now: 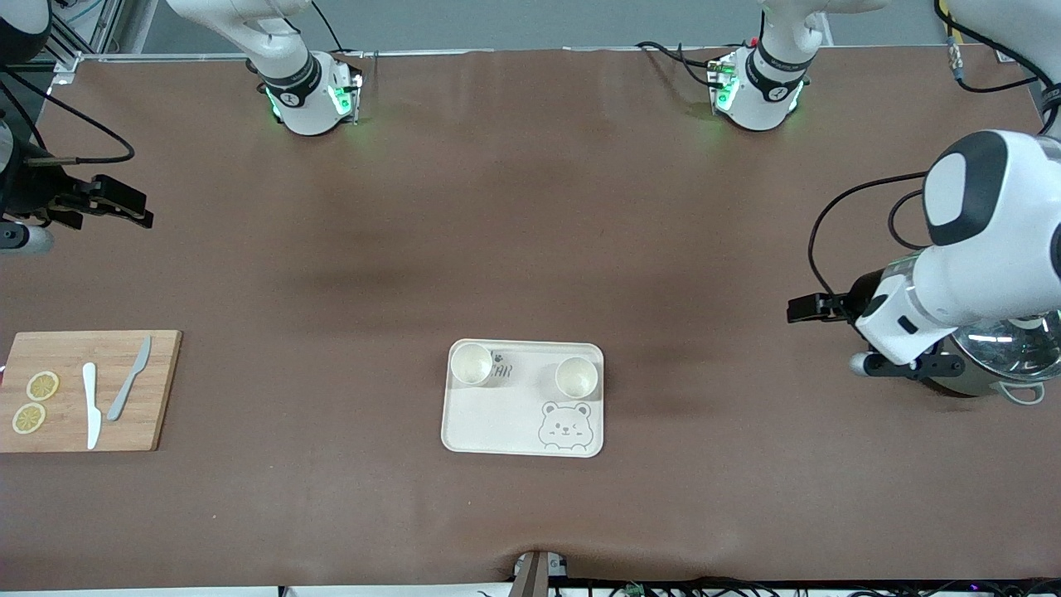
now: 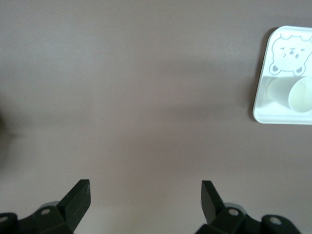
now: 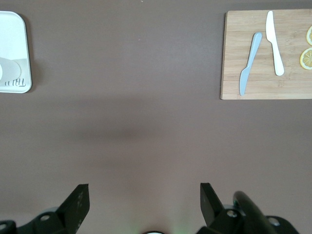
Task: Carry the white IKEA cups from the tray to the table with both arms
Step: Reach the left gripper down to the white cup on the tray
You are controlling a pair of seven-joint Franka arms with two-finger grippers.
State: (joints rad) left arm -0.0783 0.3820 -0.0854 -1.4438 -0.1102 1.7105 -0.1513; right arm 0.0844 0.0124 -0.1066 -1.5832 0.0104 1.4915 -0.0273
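Two white IKEA cups stand upright on the cream bear tray [image 1: 497, 423], in its two corners farthest from the front camera: one [image 1: 471, 363] toward the right arm's end, one [image 1: 577, 376] toward the left arm's end. My left gripper [image 1: 802, 308] is open and empty, over bare table near the left arm's end, well apart from the tray. Its wrist view shows its open gripper [image 2: 146, 187], the tray [image 2: 280, 109] and one cup [image 2: 298, 95]. My right gripper [image 1: 133, 207] is open and empty, over the right arm's end; its wrist view [image 3: 145, 191] shows the tray's corner [image 3: 12, 44].
A wooden cutting board [image 1: 66, 348] lies at the right arm's end with a white knife [image 1: 91, 406], a grey knife [image 1: 128, 377] and two lemon slices [image 1: 41, 385]. A grey-green pot with a glass lid [image 1: 995, 356] stands under the left arm.
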